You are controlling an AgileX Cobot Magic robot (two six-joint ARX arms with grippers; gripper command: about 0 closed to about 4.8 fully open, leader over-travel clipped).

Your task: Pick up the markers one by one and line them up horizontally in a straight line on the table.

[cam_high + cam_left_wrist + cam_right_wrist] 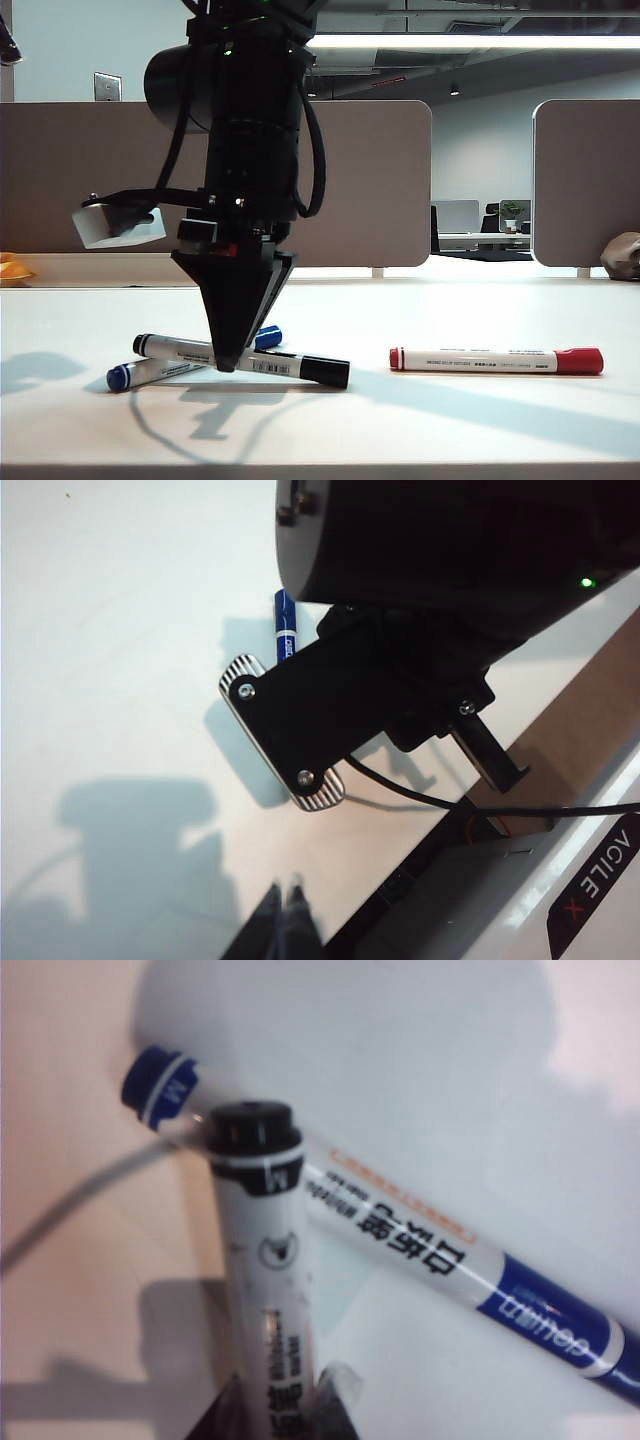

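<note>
Three markers lie on the white table (pixel 480 430). The black-capped marker (pixel 280 364) (pixel 262 1280) rests crossed over the blue-capped marker (pixel 150 372) (pixel 420 1245). My right gripper (pixel 228 362) (pixel 290 1400) reaches across to the left side, points straight down and is shut on the black marker's barrel. The red-capped marker (pixel 495 361) lies level by itself to the right. My left gripper (pixel 285 895) hangs shut and empty above bare table, to the left of the right arm; one end of the blue marker (pixel 285 630) shows past that arm.
Grey-brown divider panels (pixel 370 180) (pixel 585 180) stand behind the table. The right arm's white wrist camera (pixel 115 225) sticks out to the left. A black cable (pixel 420 798) trails from that arm. A yellow object (pixel 12 268) sits at the far left edge.
</note>
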